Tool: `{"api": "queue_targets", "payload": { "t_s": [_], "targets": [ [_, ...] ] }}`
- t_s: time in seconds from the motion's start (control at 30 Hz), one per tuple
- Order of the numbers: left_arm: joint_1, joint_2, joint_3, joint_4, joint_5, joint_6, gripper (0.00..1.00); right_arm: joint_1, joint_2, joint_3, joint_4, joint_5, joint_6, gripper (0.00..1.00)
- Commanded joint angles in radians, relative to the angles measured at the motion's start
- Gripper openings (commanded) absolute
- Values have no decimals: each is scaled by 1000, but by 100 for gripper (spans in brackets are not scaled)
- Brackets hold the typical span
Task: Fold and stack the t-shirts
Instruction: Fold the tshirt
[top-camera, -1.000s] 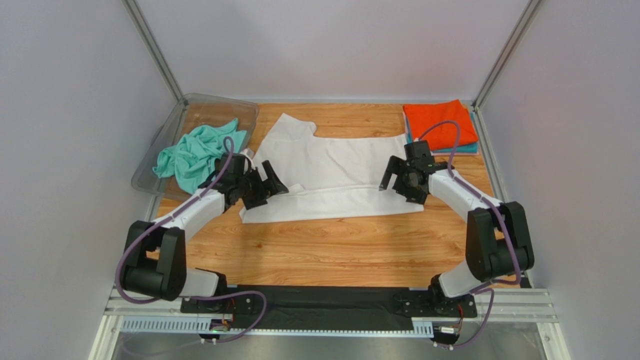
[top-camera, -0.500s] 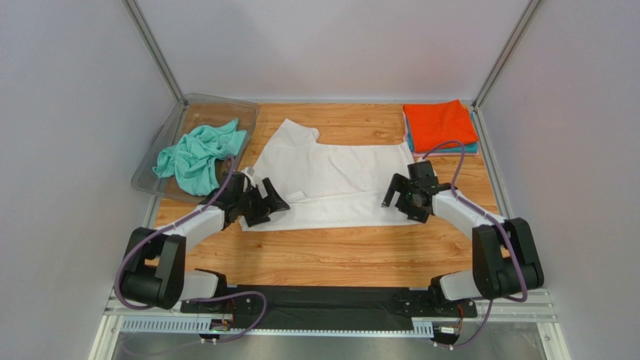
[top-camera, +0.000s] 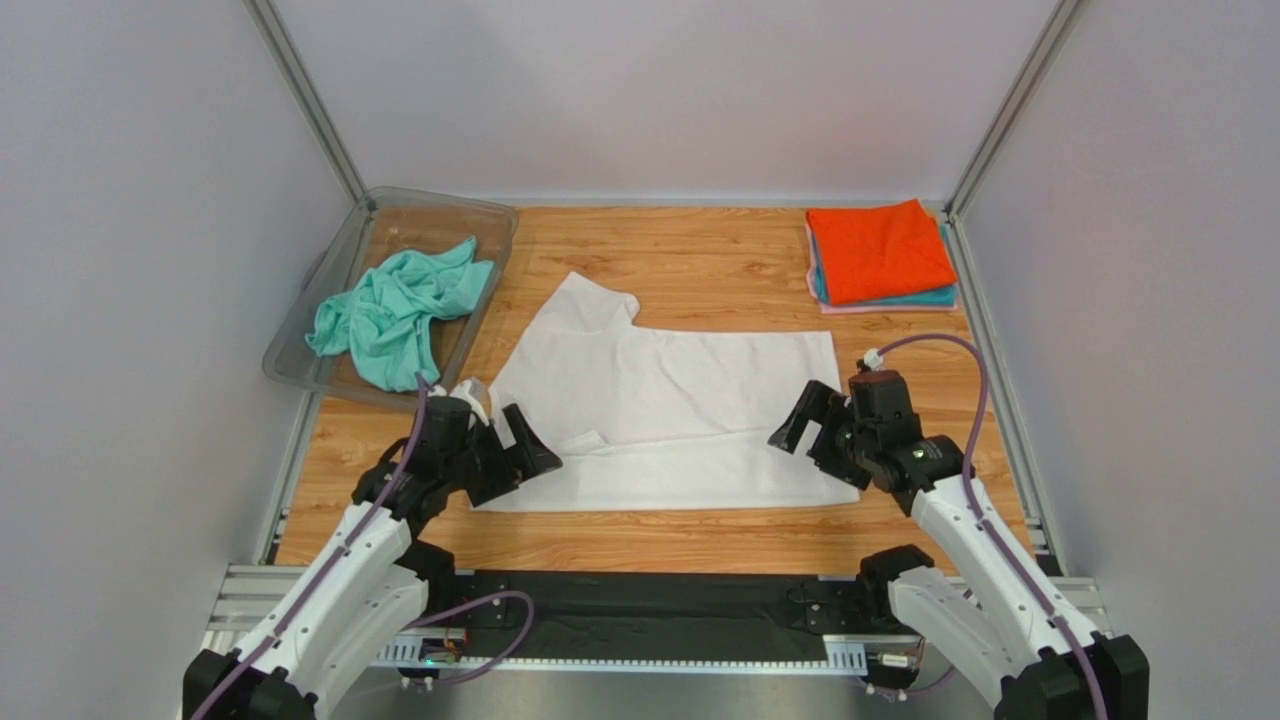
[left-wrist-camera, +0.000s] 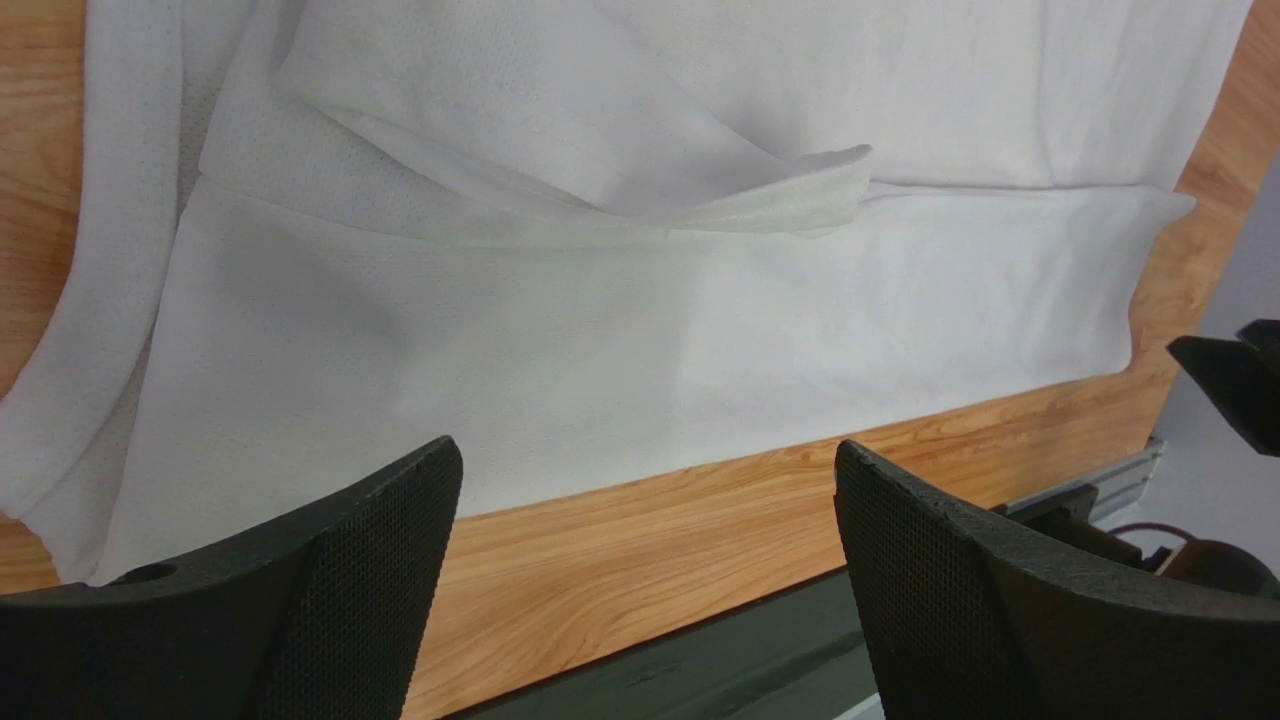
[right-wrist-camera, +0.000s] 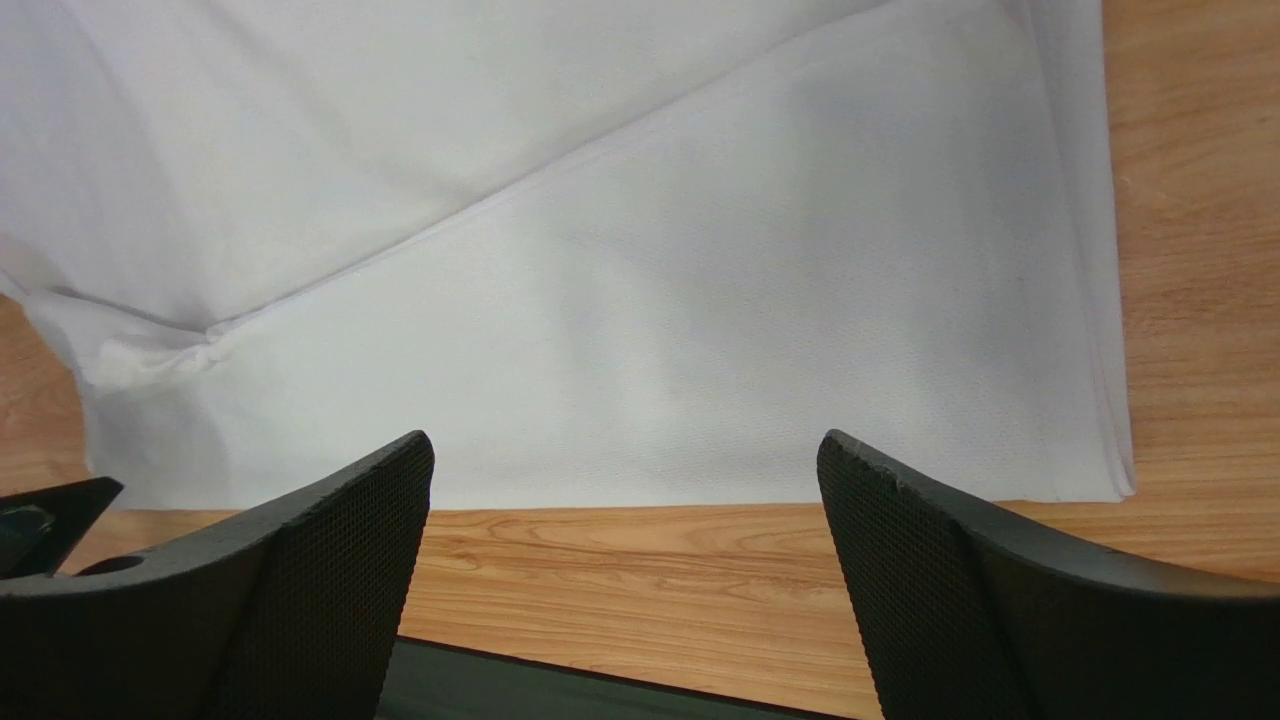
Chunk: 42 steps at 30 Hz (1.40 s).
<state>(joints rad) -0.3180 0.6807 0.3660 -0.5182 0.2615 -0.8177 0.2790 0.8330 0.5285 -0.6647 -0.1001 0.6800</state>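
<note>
Dragged the white t-shirt nearer to the arm bases since a second ago. Now lies flat on the wood table, with one sleeve poking out at its far left and a small bunched-up fold near its left side. Pulled both arms back too. Holds the left gripper over the near left corner of the white t-shirt, jaws wide apart, gripping nothing. Holds the right gripper over the near right corner of the white t-shirt, also spread wide and bare. Same as before for the rest: mint-green t-shirt crumpled in the clear tray off to the far left of the white t-shirt, orange t-shirt folded on top of a small pile off to its far right, teal t-shirt peeking out underneath.
</note>
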Motion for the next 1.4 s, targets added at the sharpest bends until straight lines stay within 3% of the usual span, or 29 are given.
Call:
{"api": "queue_targets", "payload": {
  "t_s": [0.0, 0.27, 0.67, 0.9, 1.03, 1.23, 1.37],
  "targets": [
    [-12, 37, 42, -11, -27, -27, 100, 5, -18, 57, -9, -21, -28, 100],
    [-41, 248, 39, 314, -27, -57, 100, 5, 34, 34, 53, -52, -28, 100],
    [-41, 560, 131, 546, -61, -37, 100, 6, 49, 30, 66, -33, -33, 100],
    [-46, 606, 252, 468, -85, -20, 100, 5, 43, 28, 68, -38, -46, 100],
    [-46, 564, 246, 408, -90, -18, 100, 29, 92, 70, 155, -156, -178, 100],
    [-44, 421, 188, 356, -178, -15, 100, 282, 309, 252, 264, -125, -336, 100],
    [-43, 370, 167, 244, -218, 0, 100, 403, 579, 472, 287, -148, -538, 100]
  ]
}}
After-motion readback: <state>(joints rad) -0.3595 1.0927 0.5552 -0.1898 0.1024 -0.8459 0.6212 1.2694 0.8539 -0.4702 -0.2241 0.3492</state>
